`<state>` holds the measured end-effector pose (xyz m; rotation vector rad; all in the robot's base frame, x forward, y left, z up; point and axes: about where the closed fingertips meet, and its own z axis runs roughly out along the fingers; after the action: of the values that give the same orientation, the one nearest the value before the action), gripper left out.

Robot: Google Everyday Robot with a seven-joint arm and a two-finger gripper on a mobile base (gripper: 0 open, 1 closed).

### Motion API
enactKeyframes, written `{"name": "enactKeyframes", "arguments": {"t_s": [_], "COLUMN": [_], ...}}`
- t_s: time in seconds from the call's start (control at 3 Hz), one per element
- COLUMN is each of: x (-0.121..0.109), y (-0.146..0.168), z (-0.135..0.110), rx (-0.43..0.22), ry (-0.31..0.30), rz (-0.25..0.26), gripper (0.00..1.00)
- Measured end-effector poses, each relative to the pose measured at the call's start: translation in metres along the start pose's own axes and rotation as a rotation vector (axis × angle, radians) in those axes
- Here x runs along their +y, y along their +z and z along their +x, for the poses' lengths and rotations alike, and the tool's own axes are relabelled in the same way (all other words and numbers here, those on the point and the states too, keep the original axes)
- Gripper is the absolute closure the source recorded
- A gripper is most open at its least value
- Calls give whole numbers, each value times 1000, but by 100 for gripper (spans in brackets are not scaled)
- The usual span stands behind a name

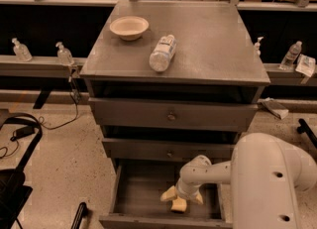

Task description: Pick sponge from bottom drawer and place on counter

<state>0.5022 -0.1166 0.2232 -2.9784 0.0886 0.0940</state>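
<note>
The counter (pixel 208 44) is a flat, dull grey metal sheet with a faintly scuffed sheen, and it tops a boxy cabinet of three drawers. On it sits a shallow round bowl (pixel 129 27), cream-coloured and matte. Just beside the bowl, a clear plastic bottle (pixel 162 53) lies on its side, its label wrapped around the ribbed middle. The two upper drawers (pixel 171 117) are shallow grey fronts, each with a small round knob at its centre.

The bottom drawer (pixel 138 188) is pulled out. It is a deep, plain grey metal box with straight walls and a bare floor. A smooth, rounded white arm (pixel 213 172) curves down into it from the bulky white shell at the lower right.

The pincer (pixel 182 198) hangs low inside the drawer, near its front right part, and it stands released. Its pale-yellow fingers (pixel 168 194) are spread apart to left and right. The sponge (pixel 179 205), a small pale-yellow foam block with soft edges, lies on the drawer floor between and just below them. Whether either finger touches it I cannot tell.

Small clear pump bottles (pixel 64 53) stand on the grey ledge behind the cabinet. The floor (pixel 64 163) is speckled beige.
</note>
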Motion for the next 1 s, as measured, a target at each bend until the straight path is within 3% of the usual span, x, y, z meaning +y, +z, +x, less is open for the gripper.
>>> {"name": "enactKeyframes", "arguments": {"t_s": [0.33, 0.67, 1.0], "x": [6, 6, -2], "y": [61, 93, 105], "z": [2, 22, 40], "rx": [-74, -37, 36], "ry": [21, 51, 40], "rz": [56, 122, 138], "gripper": [0, 0, 0]}}
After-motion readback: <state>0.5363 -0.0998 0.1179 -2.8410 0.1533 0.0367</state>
